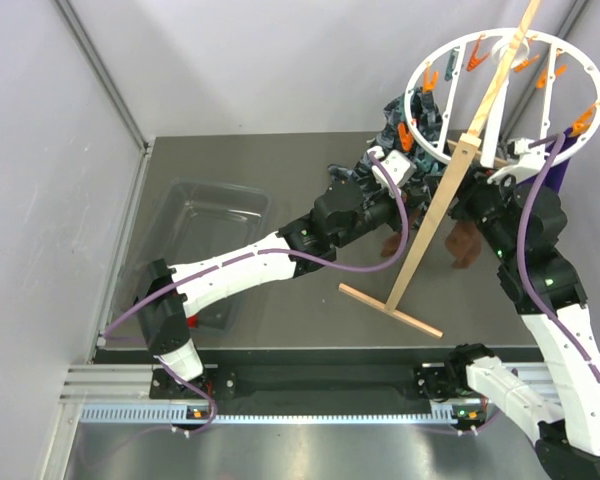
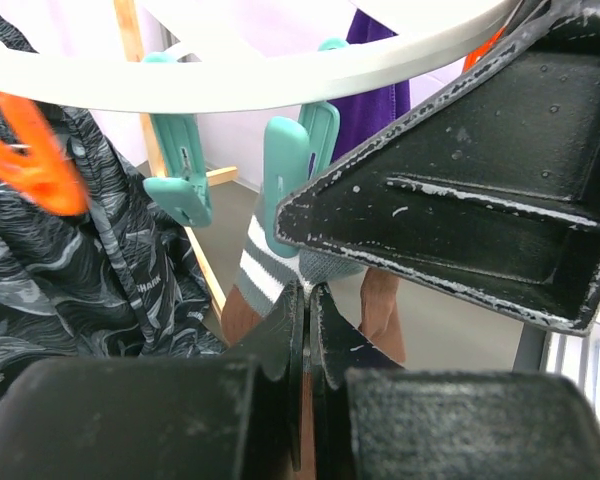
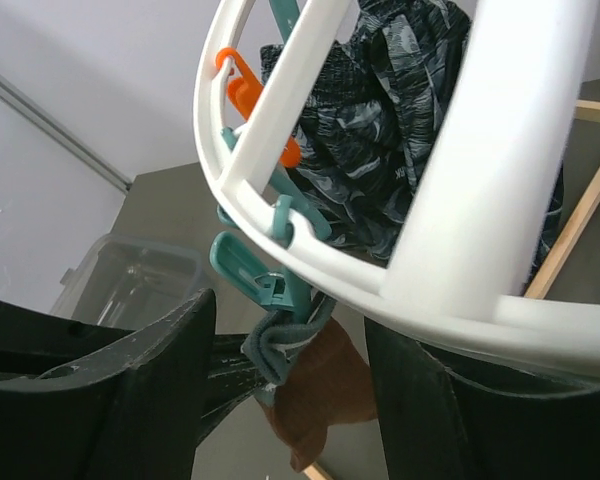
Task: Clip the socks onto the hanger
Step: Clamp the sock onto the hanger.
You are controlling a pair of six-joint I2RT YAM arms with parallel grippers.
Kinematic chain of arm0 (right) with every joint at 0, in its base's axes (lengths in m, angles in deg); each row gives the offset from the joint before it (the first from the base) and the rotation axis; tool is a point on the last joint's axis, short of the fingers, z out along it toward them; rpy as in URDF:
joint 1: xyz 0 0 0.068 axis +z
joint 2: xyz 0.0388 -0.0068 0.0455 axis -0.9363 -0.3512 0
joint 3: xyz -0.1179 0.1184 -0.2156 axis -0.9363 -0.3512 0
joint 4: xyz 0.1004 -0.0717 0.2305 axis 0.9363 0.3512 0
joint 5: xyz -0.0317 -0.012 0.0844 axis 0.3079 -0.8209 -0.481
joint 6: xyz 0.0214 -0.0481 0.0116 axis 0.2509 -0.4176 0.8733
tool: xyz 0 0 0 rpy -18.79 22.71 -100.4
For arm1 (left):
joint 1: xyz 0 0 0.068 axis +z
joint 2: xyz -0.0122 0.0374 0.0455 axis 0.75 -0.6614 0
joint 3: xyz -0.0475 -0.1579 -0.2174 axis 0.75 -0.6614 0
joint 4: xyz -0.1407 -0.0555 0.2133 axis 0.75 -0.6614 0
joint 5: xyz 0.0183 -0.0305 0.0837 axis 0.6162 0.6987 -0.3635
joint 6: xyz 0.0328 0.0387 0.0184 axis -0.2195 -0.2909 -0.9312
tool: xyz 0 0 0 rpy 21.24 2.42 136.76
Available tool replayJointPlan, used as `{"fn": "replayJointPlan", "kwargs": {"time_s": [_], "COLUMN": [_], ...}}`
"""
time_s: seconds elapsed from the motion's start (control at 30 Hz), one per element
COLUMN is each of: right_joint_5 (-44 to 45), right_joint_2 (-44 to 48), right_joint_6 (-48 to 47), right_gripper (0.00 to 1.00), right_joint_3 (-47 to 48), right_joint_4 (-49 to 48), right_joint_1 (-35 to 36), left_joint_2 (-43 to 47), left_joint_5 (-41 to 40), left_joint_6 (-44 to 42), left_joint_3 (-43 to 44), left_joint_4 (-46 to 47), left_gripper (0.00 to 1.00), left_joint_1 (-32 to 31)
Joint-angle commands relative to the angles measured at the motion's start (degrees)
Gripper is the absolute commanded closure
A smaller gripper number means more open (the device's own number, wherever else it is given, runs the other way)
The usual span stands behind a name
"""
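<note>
The white ring hanger [image 1: 417, 75] hangs on a slanted wooden pole [image 1: 450, 195] at the back right. In the left wrist view my left gripper [image 2: 307, 290] is shut on the brown sock [image 2: 242, 312] just below its grey, white-striped cuff [image 2: 265, 262]. A teal clip [image 2: 292, 170] under the ring [image 2: 280, 80] sits on that cuff. In the right wrist view the same teal clip [image 3: 265, 275] bites the folded cuff [image 3: 285, 340] and the brown sock [image 3: 325, 400] hangs below. My right gripper [image 3: 290, 400] is open beside the clip. A bit of a red sock is in view in the bin.
A dark patterned cloth [image 2: 60, 260] and a purple sock [image 2: 380, 100] hang from the ring beside orange clips [image 2: 35, 160]. A clear plastic bin [image 1: 195, 230] stands at the left. The stand's wooden foot [image 1: 390, 308] lies in front of both arms.
</note>
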Motion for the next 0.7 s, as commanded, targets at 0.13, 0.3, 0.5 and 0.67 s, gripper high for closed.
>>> {"fn": "replayJointPlan", "kwargs": {"time_s": [0.13,0.3,0.5,0.67], "right_joint_5": [1.6,0.0,-0.5,-0.3], "right_joint_2": [1.3,1.7,2.9,2.7], "right_joint_6": [-0.6,0.8,1.0,0.5], "right_gripper": [0.37,0.51,0.66,0.92], "right_joint_3": [0.3,-1.0,-2.3,-2.2], "right_joint_4": [0.4,0.4,0.3,0.2], "right_joint_1": [0.8,0.8,0.8,0.9], "left_joint_2": [2.0,1.3,1.2,1.6], "left_joint_5": [2.0,4.1,5.7,7.0], "left_joint_6": [3.0,5.3,7.2,7.7], "left_joint_3": [1.9,2.5,2.8,2.8], "left_joint_4": [2.6,3.5,4.2,4.2], "left_gripper": [0.98,0.97,0.97,0.96], "left_joint_1": [-0.3,-0.3,-0.3,-0.3]}}
